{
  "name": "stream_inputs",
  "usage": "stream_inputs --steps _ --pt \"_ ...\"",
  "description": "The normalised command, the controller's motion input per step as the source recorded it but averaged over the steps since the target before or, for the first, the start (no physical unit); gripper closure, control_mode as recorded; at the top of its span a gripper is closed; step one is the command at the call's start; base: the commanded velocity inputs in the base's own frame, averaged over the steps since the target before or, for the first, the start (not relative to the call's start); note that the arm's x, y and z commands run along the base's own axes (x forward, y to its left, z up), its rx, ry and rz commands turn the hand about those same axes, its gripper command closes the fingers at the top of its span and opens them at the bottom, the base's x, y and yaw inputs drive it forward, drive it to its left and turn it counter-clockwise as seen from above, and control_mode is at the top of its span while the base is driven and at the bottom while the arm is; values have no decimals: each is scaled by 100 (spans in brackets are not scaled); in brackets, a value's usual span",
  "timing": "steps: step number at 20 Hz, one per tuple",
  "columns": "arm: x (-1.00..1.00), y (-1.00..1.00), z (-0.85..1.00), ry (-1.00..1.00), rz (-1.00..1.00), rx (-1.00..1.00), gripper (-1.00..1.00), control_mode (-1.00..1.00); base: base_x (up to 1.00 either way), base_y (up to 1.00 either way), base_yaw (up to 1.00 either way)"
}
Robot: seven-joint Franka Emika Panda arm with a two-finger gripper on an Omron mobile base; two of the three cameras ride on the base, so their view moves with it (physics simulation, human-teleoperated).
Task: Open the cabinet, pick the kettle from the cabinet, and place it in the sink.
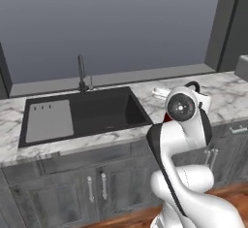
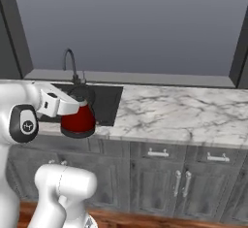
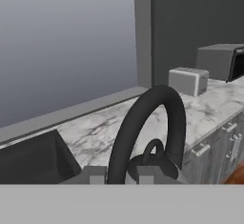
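My gripper [image 2: 81,98] is shut on the black arched handle of the red kettle [image 2: 78,120], which hangs upright above the counter by the front right corner of the sink [image 2: 107,101]. From the left base, my arm hides most of the kettle [image 1: 193,85], which sits right of the black sink [image 1: 101,111] and its grey drainboard. In the hand view the kettle's handle [image 3: 147,123] arches up between my fingertips [image 3: 95,174], held by the gripper [image 3: 120,175], with the sink's dark corner [image 3: 33,161] at lower left. The cabinet is in view.
A thin dark faucet [image 1: 81,74] stands behind the basin. White marble counter [image 2: 184,113] stretches to the right, where a toaster [image 3: 188,80] and a dark microwave [image 3: 221,61] stand. Low cabinets with short handles [image 2: 167,178] run under the counter.
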Motion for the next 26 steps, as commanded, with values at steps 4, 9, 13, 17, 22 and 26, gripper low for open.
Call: stream_inputs --steps 4,9,13,17,22,26 --pt "0 0 0 0 0 0 100 100 56 -24 0" --pt "0 0 0 0 0 0 100 100 50 -37 3" --pt "0 0 0 0 0 0 100 100 30 -39 13" --pt "0 0 0 0 0 0 100 100 9 -41 28" --pt "0 0 0 0 0 0 100 100 18 -44 24" --pt "0 0 0 0 0 0 100 100 37 -40 10"
